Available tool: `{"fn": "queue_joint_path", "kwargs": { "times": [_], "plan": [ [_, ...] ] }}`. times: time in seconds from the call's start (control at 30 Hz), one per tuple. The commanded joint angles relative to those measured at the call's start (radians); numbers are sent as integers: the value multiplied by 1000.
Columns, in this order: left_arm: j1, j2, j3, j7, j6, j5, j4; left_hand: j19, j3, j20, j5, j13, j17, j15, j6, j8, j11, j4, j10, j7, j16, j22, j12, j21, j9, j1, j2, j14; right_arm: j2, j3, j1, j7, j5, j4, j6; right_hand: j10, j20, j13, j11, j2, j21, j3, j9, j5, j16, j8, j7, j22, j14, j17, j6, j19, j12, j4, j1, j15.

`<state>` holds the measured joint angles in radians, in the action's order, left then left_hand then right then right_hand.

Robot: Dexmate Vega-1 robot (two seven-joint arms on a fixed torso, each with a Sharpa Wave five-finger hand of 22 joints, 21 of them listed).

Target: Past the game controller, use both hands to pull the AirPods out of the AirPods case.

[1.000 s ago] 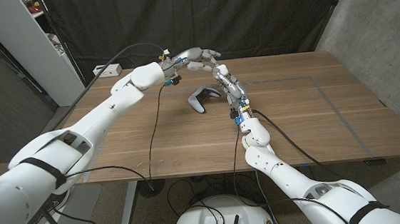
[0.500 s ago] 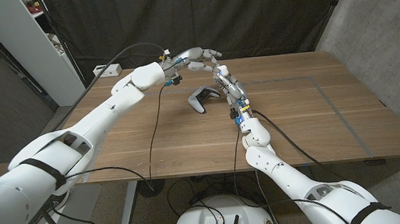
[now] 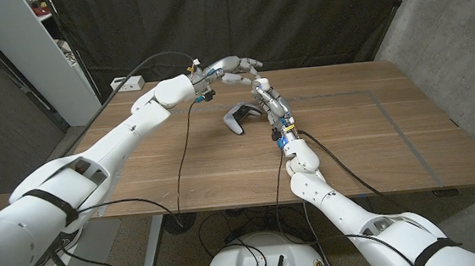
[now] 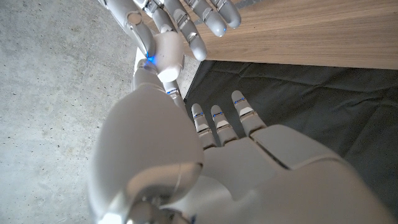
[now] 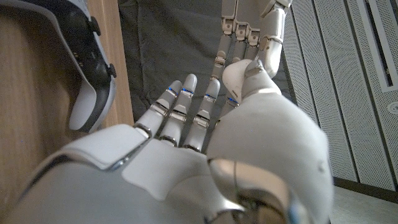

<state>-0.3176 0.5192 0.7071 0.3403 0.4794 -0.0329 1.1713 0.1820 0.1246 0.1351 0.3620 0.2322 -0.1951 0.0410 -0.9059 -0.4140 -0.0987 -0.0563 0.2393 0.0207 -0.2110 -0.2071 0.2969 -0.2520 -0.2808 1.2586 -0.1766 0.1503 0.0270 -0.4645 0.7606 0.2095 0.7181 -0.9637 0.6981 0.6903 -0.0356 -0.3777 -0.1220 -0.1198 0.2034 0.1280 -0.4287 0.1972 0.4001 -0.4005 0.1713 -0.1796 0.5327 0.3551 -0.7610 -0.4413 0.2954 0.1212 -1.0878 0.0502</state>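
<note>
The black-and-white game controller (image 3: pixel 238 118) lies on the wooden table (image 3: pixel 365 140); it also appears in the right wrist view as the controller (image 5: pixel 87 68). Past it, above the table, my left hand (image 3: pixel 231 66) and right hand (image 3: pixel 263 91) meet fingertip to fingertip. My left hand (image 4: pixel 249 162) reaches its thumb to the right hand's fingers (image 4: pixel 186 18), with a small white rounded piece (image 4: pixel 168 53) at the contact. My right hand (image 5: pixel 186 168) likewise puts its thumb against the left hand's fingers (image 5: pixel 249 25). The AirPods case is that white piece between the hands; both hold it.
A black curtain (image 3: pixel 296 18) hangs behind the table's far edge. A small white box (image 3: pixel 120 83) sits at the far left corner. Cables (image 3: pixel 186 145) trail from both arms across the tabletop. A faint rectangular outline (image 3: pixel 398 129) marks the right half of the table.
</note>
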Motion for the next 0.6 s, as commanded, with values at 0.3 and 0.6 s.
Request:
{"fn": "queue_joint_path", "kwargs": {
  "times": [0.3, 0.6],
  "plan": [
    [-18, 3, -15, -4, 20, -24, 0, 1, -15, -7, -32, 2, -2, 29, -123, -40, 1, -1, 17, 35, 2, -5, -1, -8, -63, 6, -2, 13, 4, -6, 8, -21, -8, -18, -23, 6, -14, -6, 3, 4, 4, -11, 7, 3, 9, 15, -14, -1, 19, 3, 14, -3, 8, -1, 16, 170],
    [-27, -1, -18, -9, 14, -32, 9, 1, -24, -6, -50, 3, -2, 31, -121, -37, -2, 0, 22, 33, 1, -5, -1, -9, -66, 8, -2, 17, 12, -6, 14, -19, -4, -31, -32, 17, -19, -9, 6, 5, 2, -11, 15, 4, 13, 19, -22, -1, 29, 8, 9, 3, 13, 0, 17, 171]
  ]
}}
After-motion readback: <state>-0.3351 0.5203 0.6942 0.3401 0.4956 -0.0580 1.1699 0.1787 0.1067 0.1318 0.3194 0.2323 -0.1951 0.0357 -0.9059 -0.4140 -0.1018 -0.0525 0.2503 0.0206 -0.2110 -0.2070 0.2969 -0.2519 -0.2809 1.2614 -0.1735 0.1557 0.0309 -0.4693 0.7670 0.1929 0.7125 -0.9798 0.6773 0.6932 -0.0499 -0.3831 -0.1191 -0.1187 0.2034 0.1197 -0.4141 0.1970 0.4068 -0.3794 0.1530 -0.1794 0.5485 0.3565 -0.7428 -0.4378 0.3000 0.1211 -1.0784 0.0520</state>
